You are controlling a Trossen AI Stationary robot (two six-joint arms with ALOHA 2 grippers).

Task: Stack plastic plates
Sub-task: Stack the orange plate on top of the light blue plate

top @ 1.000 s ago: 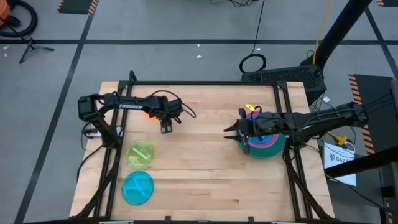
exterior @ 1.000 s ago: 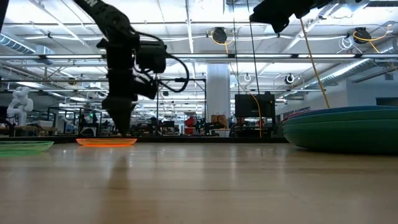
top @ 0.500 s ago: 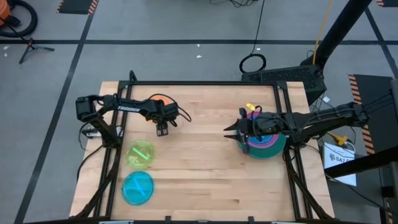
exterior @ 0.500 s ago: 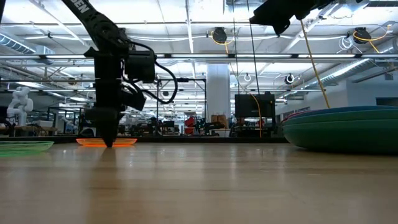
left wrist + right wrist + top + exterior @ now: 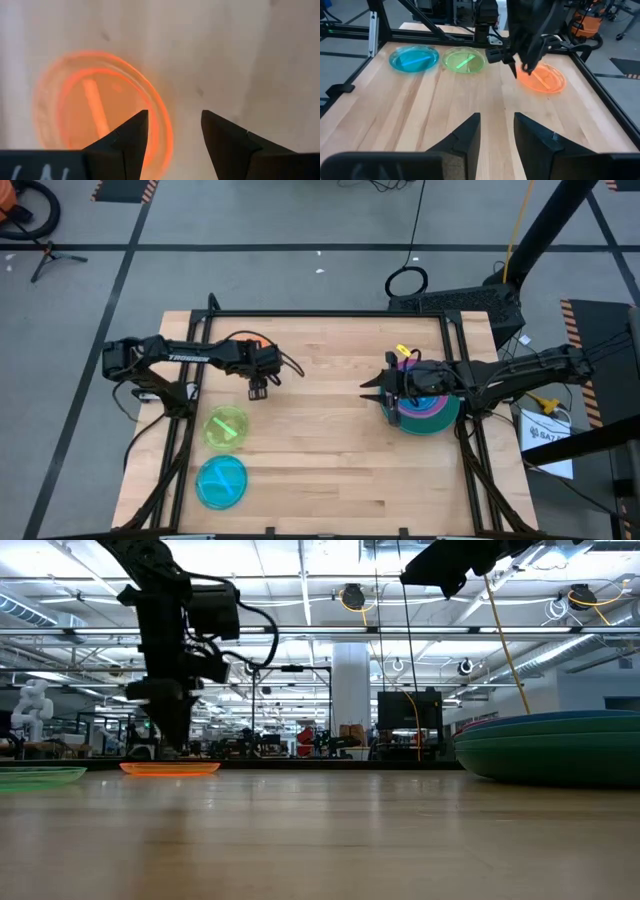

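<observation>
Since a second ago your left gripper point(image 5: 257, 391) has risen and pulled back, jaws open and empty; the orange plate point(image 5: 97, 107) lies flat just at its 10 o'clock, far from the waiting, part-open right gripper point(image 5: 372, 391).

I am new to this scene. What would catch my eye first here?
Three bright small plates on the left side: orange plate under the open left gripper, lime plate and cyan plate nearer the front. On the right, a stack of plates lies beneath the right gripper.
</observation>
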